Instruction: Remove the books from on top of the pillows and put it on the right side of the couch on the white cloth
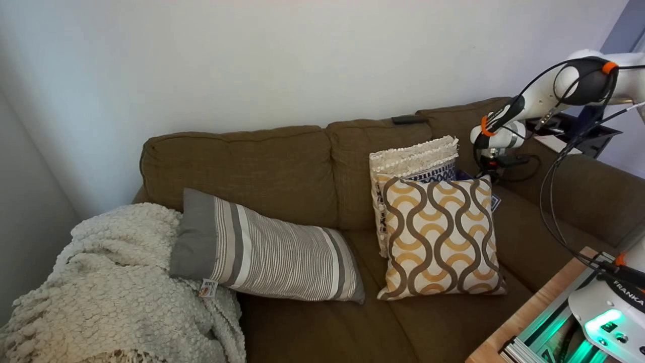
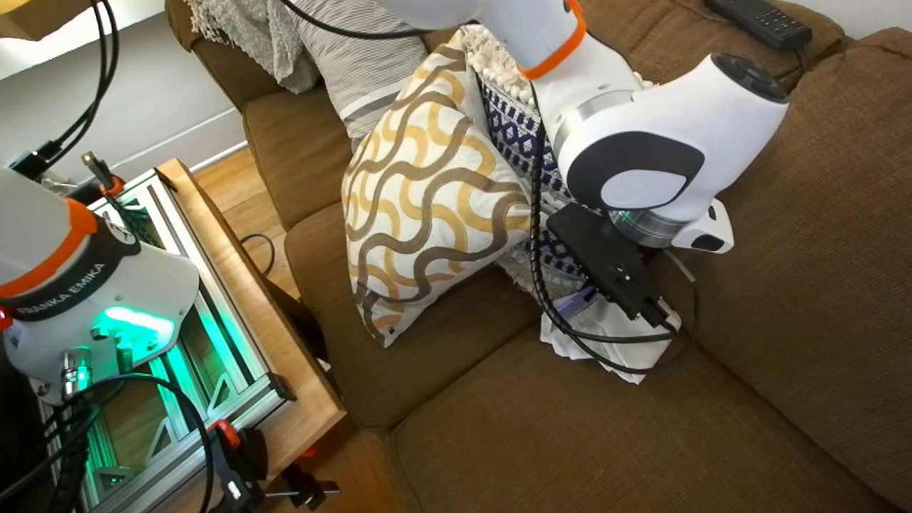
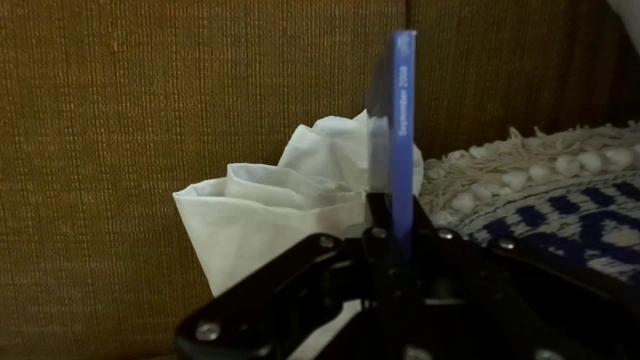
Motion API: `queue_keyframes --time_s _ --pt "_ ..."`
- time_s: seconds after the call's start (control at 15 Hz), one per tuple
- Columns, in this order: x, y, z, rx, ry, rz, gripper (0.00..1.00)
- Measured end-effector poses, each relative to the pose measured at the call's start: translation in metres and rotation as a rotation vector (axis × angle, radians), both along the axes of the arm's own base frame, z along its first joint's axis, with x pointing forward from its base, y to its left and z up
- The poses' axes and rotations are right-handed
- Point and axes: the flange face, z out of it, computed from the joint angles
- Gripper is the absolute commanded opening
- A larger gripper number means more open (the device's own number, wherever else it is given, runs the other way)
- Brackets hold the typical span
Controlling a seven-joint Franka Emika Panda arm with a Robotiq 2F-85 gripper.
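Observation:
My gripper [image 3: 397, 220] is shut on the thin blue book [image 3: 402, 125], whose spine faces the wrist camera. The book also shows as a purple edge in an exterior view [image 2: 576, 301]. The crumpled white cloth [image 3: 260, 210] lies on the couch [image 2: 605, 442] under and beyond the book; I cannot tell whether they touch. The mustard-and-white lattice pillow [image 1: 438, 237] leans against a cream-and-navy fringed pillow [image 1: 413, 156], which also shows right of the gripper in the wrist view [image 3: 565, 200]. I see no separate beige finely striped cushion. The arm hides the fingers in an exterior view.
A long grey-and-white striped bolster [image 1: 287, 252] and a pale fluffy throw [image 1: 126, 282] lie at one couch end. A black remote [image 2: 762, 21] rests on the couch back. Cables [image 2: 620, 338] loop over the cloth. The robot base stands on a wooden table [image 2: 306, 406] by the couch.

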Motion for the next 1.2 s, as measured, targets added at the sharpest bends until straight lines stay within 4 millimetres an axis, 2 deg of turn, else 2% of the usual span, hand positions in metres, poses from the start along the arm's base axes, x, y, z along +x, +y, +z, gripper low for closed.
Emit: queue_keyframes --time_s 0.13,0.2,0.27,0.33,0.47,0.67,0.87,1.0,1.2 --pt "0.010 -0.004 -0.020 -0.044 0.011 -0.045 0.03" --pt "0.016 -0.004 -0.029 -0.066 0.019 -0.058 0.36" --pt "0.022 -0.002 -0.034 -0.083 0.032 -0.065 0.36" --pt "0.027 -0.001 -0.038 -0.100 0.046 -0.071 0.42" --pt "0.038 0.000 -0.039 -0.153 0.068 -0.091 0.57" --pt "0.052 -0.009 -0.021 -0.292 0.066 -0.167 0.79" --pt "0.060 -0.012 0.011 -0.360 0.042 -0.197 1.00" --pt "0.064 -0.002 0.033 -0.393 0.023 -0.179 1.00" --pt "0.066 0.034 0.056 -0.445 0.005 -0.132 1.00"
